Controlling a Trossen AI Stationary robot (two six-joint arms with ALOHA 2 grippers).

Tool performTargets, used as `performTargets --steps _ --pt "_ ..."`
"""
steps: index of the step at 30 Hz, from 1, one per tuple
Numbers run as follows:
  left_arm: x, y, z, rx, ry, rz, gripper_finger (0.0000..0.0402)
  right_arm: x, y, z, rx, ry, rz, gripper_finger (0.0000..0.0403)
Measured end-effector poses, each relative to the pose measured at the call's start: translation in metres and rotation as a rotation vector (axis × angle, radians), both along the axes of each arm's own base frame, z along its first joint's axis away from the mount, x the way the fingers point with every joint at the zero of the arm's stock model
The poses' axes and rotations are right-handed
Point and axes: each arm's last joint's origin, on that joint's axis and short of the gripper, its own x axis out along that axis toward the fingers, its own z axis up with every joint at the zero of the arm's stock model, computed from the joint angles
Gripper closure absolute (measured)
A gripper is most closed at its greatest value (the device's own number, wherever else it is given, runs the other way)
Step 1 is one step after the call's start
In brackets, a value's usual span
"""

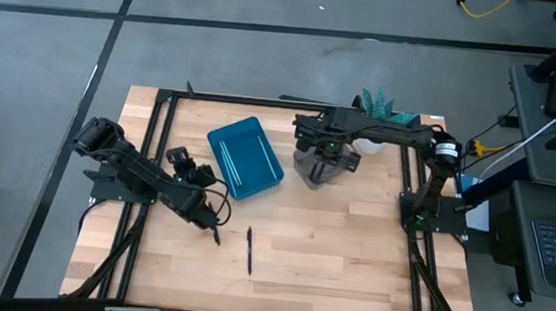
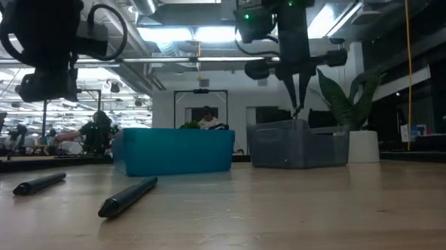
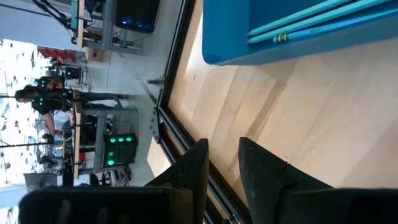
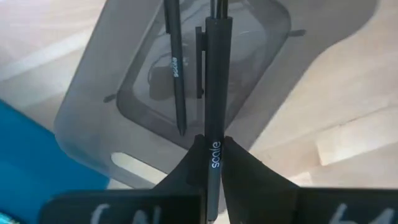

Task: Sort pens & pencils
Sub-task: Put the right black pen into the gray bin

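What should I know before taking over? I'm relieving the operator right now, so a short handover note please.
Right gripper: shut on a black pen, held above the grey bin.
Left gripper: fingers open, empty, well above the table near its left side.
Done: one black pen lies in the grey bin; light blue pencils lie in the blue bin.
Left: release the held pen into the grey bin, then fetch the two black pens on the table.
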Motion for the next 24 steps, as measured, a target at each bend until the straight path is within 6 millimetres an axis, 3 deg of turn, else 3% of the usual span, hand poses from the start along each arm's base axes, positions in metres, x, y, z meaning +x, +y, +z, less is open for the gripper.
performTargets --steps 11,20,24 --pt "0.0 0.0 0.0 -0.001 0.001 0.0 0.0319 -0.008 -0.024 -0.006 0.019 -0.005 0.011 0.0381" --pt "0.0 0.0 0.0 -0.001 0.001 -0.001 0.0319 -0.01 -0.03 -0.006 0.019 -0.003 0.013 0.0381" --pt "0.0 0.0 0.0 0.0 0.001 -0.001 0.0319 -0.01 -0.029 -0.021 0.058 -0.034 0.013 0.0381"
